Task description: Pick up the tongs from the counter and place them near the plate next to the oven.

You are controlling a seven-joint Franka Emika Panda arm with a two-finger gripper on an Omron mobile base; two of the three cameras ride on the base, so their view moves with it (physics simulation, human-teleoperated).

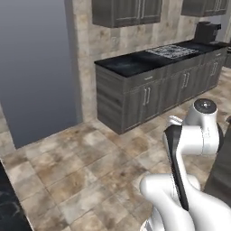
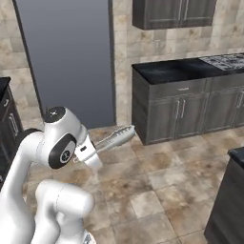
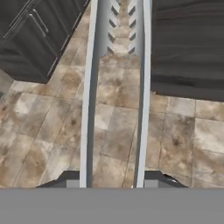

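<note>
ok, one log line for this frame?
gripper: shut on tongs | tongs: carried above floor, arms pointing forward | counter: ahead | placing: not yet done

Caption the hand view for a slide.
Gripper shut on slim silvery-white metal tongs, pointing out over the tan stone-tile floor.

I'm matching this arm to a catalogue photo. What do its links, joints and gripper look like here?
The arm has glossy white, rounded, tubular links. A dark band runs along one link, and the joints end in round black caps. The gripper is a white block; its finger tips are small and dark. No cables are visible, but one joint cap has a small white marking.
</note>
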